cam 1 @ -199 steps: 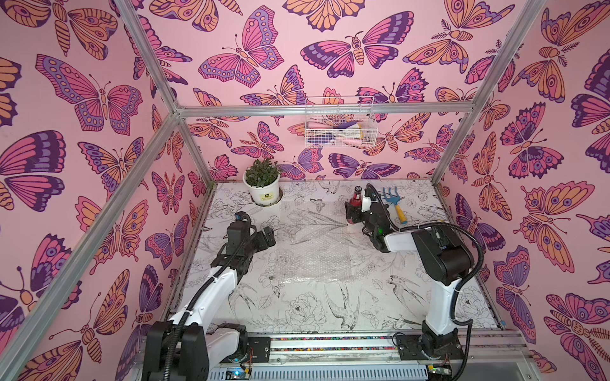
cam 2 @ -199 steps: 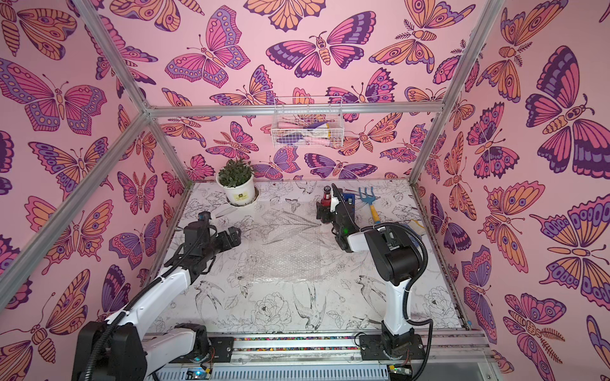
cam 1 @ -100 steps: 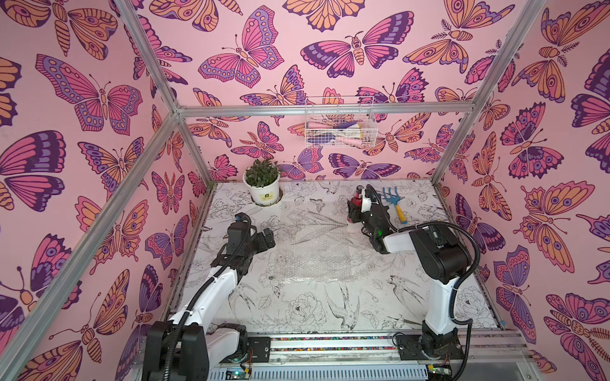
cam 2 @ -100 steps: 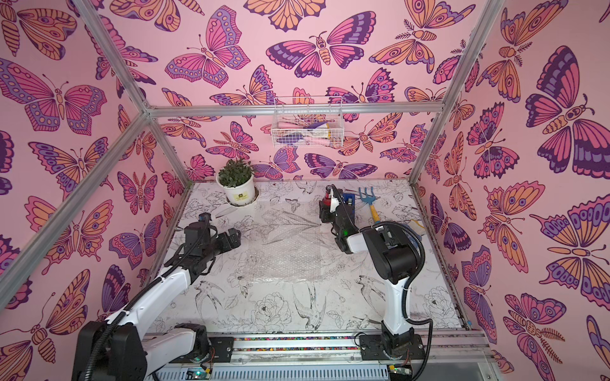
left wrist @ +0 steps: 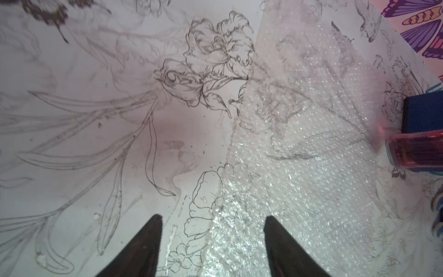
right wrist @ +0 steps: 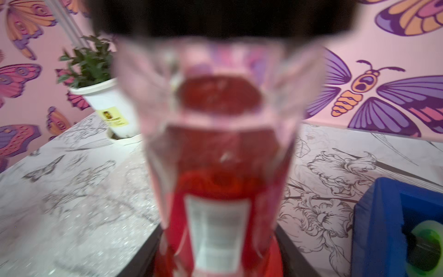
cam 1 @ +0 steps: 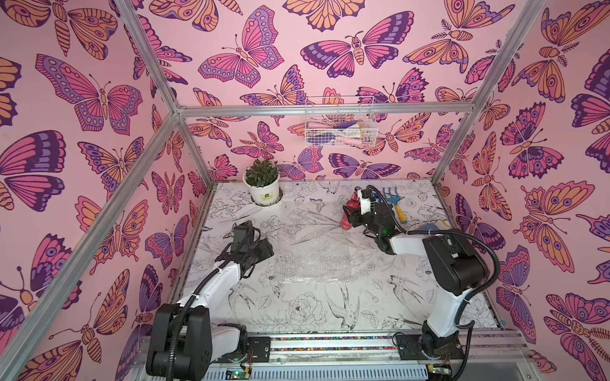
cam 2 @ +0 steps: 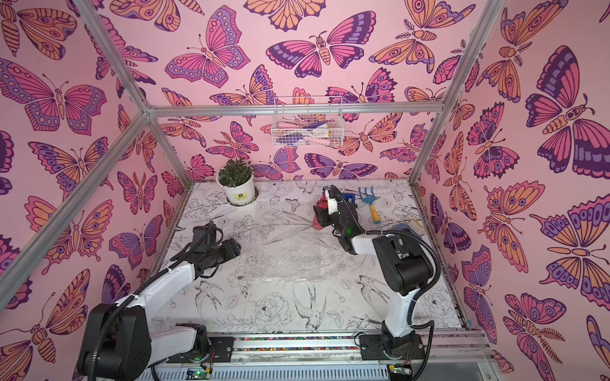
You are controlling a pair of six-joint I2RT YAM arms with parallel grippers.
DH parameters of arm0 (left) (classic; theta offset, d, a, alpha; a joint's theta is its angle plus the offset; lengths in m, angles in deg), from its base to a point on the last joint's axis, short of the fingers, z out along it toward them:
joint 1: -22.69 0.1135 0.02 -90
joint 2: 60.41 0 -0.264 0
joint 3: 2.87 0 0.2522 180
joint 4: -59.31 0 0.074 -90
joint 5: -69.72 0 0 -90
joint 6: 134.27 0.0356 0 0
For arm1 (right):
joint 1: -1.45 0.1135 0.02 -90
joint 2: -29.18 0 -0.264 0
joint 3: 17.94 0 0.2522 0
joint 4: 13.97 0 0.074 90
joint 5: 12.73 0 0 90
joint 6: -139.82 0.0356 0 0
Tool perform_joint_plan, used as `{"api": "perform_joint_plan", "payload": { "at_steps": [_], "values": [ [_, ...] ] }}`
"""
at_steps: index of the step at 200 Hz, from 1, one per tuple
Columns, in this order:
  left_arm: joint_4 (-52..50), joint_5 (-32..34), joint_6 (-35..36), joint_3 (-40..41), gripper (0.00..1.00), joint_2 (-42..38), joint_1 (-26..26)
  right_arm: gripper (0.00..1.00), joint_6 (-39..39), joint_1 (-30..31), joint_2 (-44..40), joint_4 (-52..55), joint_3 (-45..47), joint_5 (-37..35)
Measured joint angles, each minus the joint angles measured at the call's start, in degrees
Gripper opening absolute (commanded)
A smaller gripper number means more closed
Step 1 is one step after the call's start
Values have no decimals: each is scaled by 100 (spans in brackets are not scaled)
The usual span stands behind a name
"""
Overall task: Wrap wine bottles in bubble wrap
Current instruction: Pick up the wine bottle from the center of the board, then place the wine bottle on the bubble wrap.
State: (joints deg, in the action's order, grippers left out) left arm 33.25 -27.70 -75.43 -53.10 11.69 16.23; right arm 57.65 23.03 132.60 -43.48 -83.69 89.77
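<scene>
**Bimanual cell, both top views and wrist views.** The bubble wrap (cam 1: pixel 313 250) lies flat and unrolled on the middle of the table (cam 1: pixel 313 316), with a band of bare printed tabletop along each of its edges.

The left gripper (cam 1: pixel 268 247) is at the sheet's left edge. In the left wrist view its two dark fingers (left wrist: pixel 143 247) stand partly apart with nothing between them. One is over bare table and the other over the wrap, so the sheet's edge runs up through the gap.

The right gripper (cam 1: pixel 350 212) is at the sheet's far right corner, jaws closed against the sides of the wine bottle (cam 1: pixel 345 223). The bottle stands near upright, cap uppermost, with red liquid in its body. Whether its base touches the table cannot be told.

Just beside the bottle is a blue tape dispenser (right wrist: pixel 388 223), with a hand rake (cam 1: pixel 394 202) beyond. A potted plant (cam 1: pixel 262 186) occupies the far left corner, well apart from both arms. The widest bare tabletop lies between the sheet's near edge and the front rail (cam 1: pixel 330 343).
</scene>
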Motion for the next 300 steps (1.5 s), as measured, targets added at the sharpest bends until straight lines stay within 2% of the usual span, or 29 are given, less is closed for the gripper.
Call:
{"api": "perform_joint_plan", "payload": {
  "at_steps": [28, 58, 92, 130, 190, 236, 300],
  "values": [
    [-31, -304, -122, 72, 38, 413, -13, 0, -415, 44, -1016, 1062, 9, 527],
    [-111, -568, -127, 94, 32, 708, -55, 0, -1023, 254, -1840, 2232, 7, 826],
    [-109, -752, -120, 94, 27, 870, -125, 0, -1904, 743, -2208, 3792, -13, 756],
    [-107, -831, -98, 94, 23, 1016, -184, 0, -2933, 1438, -2269, 4986, -13, 339],
    [-52, -938, -85, 92, 24, 1099, -184, 0, -4046, 2144, -2138, 5595, -90, -160],
    [70, -1025, -83, 68, 23, 1191, -184, 0, -4393, 2575, -1762, 5914, -466, -387],
    [190, -1110, -81, 61, 23, 1248, -184, 0, -4430, 2889, -1268, 6255, -994, -479]
  ]
}}
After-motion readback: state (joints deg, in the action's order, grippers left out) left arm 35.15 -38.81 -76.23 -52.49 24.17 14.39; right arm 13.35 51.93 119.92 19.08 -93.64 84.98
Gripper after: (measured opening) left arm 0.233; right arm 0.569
